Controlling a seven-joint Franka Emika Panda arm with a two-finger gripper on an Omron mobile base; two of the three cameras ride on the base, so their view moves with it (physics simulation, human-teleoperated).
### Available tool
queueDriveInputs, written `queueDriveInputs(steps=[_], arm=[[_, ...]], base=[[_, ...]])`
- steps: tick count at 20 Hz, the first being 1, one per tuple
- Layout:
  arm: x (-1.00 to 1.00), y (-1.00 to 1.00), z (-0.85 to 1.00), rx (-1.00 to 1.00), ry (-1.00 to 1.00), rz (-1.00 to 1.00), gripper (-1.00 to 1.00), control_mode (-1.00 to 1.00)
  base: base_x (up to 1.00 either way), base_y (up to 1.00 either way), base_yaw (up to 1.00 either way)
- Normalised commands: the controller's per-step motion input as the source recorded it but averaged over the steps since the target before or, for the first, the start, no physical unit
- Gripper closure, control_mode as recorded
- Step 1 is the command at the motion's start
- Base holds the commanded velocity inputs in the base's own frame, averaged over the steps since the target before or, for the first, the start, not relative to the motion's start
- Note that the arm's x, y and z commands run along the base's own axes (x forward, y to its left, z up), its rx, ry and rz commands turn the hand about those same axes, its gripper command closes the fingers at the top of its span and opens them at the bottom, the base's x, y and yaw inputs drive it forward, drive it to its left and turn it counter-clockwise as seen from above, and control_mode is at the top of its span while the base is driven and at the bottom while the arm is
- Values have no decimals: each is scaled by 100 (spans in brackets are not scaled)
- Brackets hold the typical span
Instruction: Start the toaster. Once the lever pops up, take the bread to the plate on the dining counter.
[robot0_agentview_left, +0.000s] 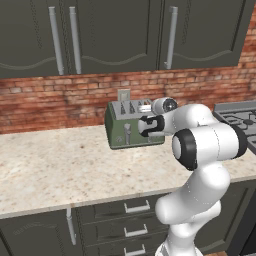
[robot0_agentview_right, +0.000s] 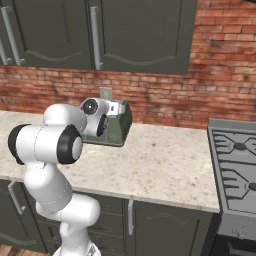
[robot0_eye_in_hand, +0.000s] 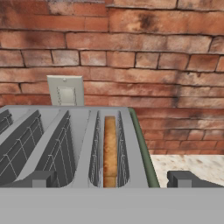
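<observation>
Two-finger dark-tipped gripper spread wide, empty, above steel top of olive-green toaster. Golden-brown toast slice in rightmost slot, straight ahead between fingertips, long axis running away. Lever likely below front.

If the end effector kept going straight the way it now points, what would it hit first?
Probably the brick wall behind the toaster. The open end effector looks across the toaster's top, over the slot holding the bread; depth is unclear, so it might graze that top first.
</observation>
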Motion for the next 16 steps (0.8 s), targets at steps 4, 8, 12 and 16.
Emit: queueDriveInputs(steps=[4, 8, 12, 16], arm=[[0, 0, 0, 0, 0, 0, -100, -100], [0, 0, 0, 0, 0, 0, -100, -100], [0, 0, 0, 0, 0, 0, -100, -100], [0, 0, 0, 0, 0, 0, -100, -100]], base=[[0, 0, 0], [0, 0, 0], [0, 0, 0], [0, 0, 0]])
